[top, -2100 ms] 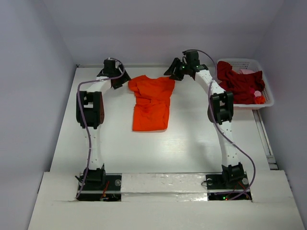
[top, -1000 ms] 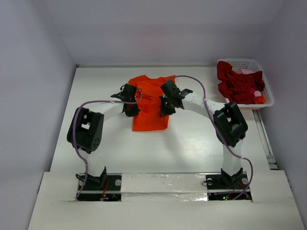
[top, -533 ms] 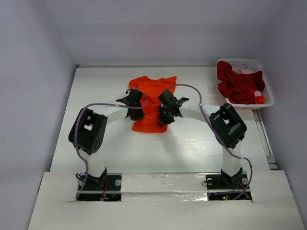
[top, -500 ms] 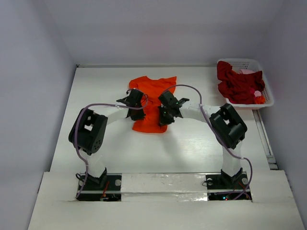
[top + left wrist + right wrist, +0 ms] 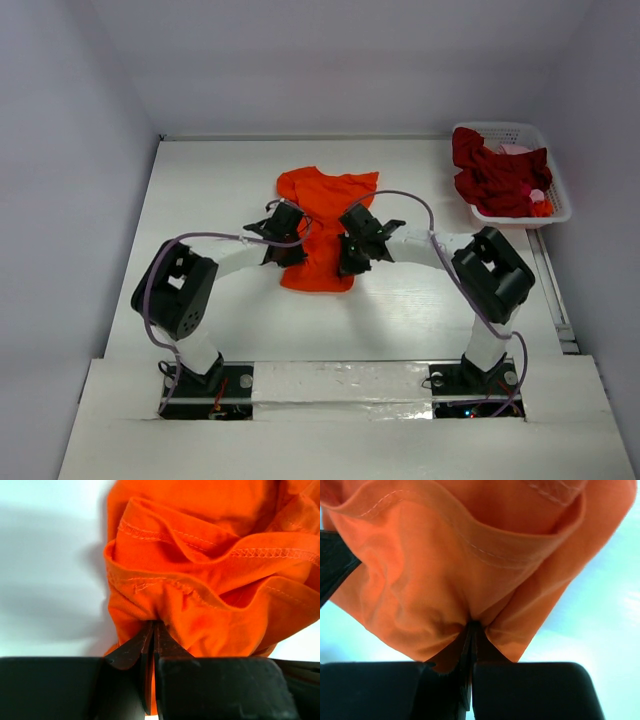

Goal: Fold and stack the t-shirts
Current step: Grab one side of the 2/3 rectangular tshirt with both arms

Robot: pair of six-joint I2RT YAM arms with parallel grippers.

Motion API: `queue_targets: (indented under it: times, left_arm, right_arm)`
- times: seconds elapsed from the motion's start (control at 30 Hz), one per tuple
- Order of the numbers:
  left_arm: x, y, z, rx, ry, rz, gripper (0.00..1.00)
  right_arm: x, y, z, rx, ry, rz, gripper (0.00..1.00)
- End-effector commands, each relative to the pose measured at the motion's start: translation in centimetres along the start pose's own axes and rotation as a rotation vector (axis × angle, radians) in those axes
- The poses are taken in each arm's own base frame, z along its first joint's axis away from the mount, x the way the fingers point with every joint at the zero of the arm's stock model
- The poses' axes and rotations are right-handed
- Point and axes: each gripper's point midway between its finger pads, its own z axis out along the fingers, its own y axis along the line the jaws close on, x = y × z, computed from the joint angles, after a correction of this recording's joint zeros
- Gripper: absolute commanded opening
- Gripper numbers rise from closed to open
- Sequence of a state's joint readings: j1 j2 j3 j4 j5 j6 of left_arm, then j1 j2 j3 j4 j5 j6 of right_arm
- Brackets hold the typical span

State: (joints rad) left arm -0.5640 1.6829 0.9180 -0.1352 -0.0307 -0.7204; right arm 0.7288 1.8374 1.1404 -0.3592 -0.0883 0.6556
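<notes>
Smooth white table (image 5: 220, 200) under soft, rumpled, stitch-hemmed orange t-shirt (image 5: 322, 200).

One shirt (image 5: 325, 200) lies on the desk (image 5: 220, 190) between my left claw (image 5: 288, 250) and right claw (image 5: 350, 260); a basket (image 5: 561, 196) of shirts (image 5: 495, 180) sits back right.

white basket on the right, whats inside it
In the basket lies a heap of dark red cloth, with pink cloth at its far side. Anything beneath the heap is covered.
</notes>
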Motion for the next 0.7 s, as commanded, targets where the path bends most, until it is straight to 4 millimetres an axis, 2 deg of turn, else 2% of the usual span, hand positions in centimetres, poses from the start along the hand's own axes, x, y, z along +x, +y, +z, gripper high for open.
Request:
queue_targets:
  times: [0.0,0.17,0.37,0.53,0.67]
  left_arm:
    - [7.0,6.6,-1.2,-0.220,0.215,0.026,0.00]
    - [8.3,7.6,-3.3,-0.237,0.228,0.034,0.00]
    - [10.3,8.8,-4.4,-0.242,0.262,0.048,0.00]
    - [11.5,8.1,-5.0,-0.217,0.288,0.071,0.00]
    - [12.1,7.3,-5.3,-0.206,0.296,0.093,0.00]
  right_arm:
    - [2.4,-1.7,-1.0,0.075,0.044,-0.005,0.00]
    - [3.5,-2.9,-2.3,0.102,0.053,-0.012,0.00]
    - [5.0,-3.9,-3.1,0.103,0.066,-0.006,0.00]
    - [6.3,-4.7,-3.6,0.109,0.082,-0.002,0.00]
    - [6.6,-4.4,-4.4,0.094,0.076,0.003,0.00]
